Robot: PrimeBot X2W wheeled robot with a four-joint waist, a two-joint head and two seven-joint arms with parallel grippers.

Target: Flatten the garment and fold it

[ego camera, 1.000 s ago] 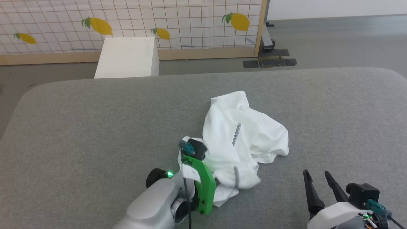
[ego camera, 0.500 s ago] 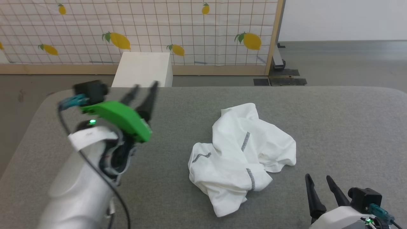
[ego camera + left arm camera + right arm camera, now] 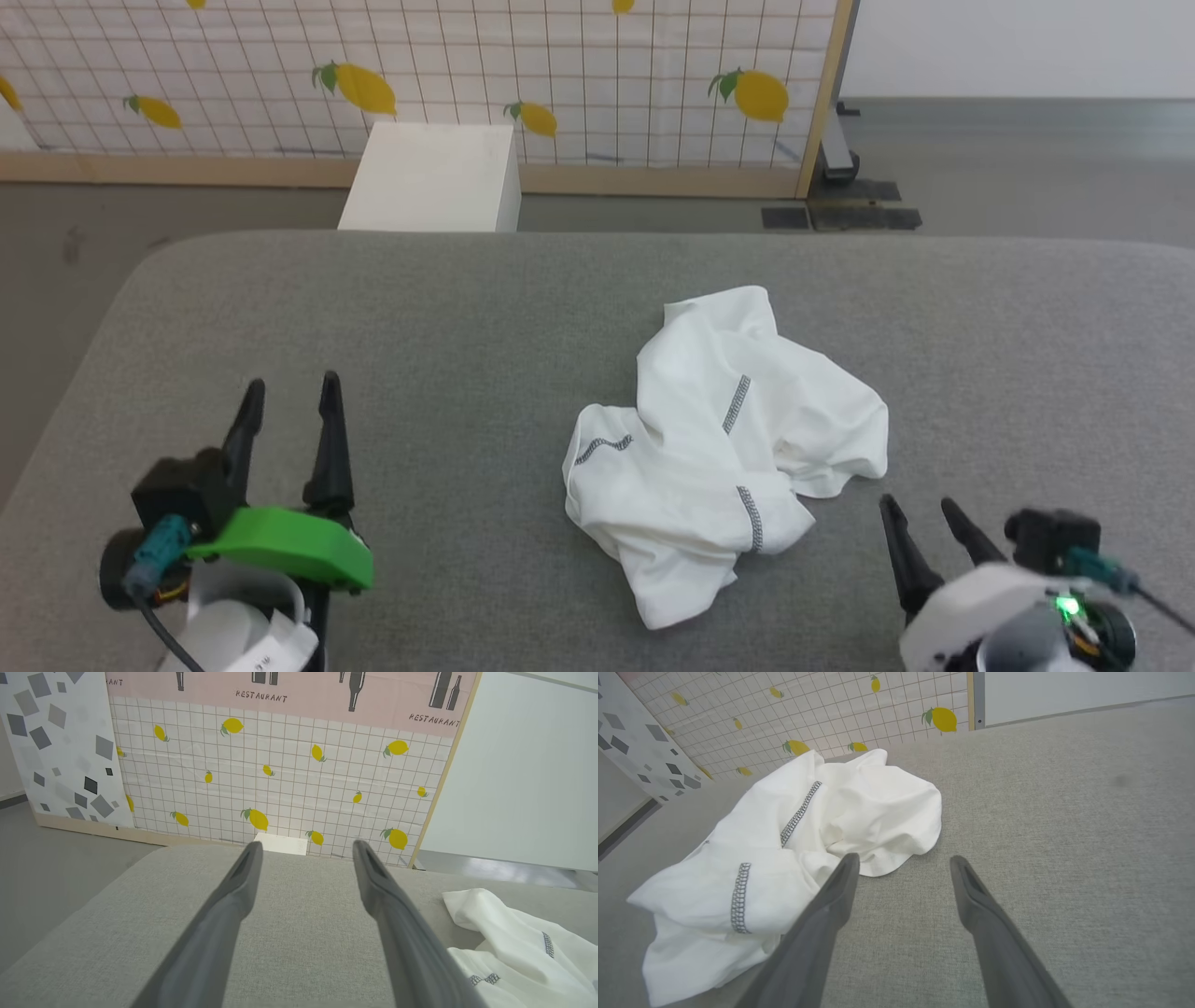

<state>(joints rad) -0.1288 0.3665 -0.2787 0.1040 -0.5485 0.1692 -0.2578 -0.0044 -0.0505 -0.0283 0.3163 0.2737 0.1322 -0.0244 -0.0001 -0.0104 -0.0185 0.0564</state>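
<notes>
Empty-handed, with the garment (image 3: 724, 448) crumpled between my arms.
My left gripper (image 3: 291, 383) and right gripper (image 3: 917, 504) both have their fingers spread apart, holding nothing, over the grey padded surface (image 3: 448, 317). The garment lies well to the right of my left gripper and just ahead-left of my right one. Its long axis runs away from me, a narrow corner pointing toward the far edge.

White box (image 3: 429, 177) (against lemon-print screen (image 3: 607, 84))

Grey fabric-covered surface (image 3: 467, 308), rounded corners; crumpled white garment (image 3: 719, 448) lying right of centre.
</notes>
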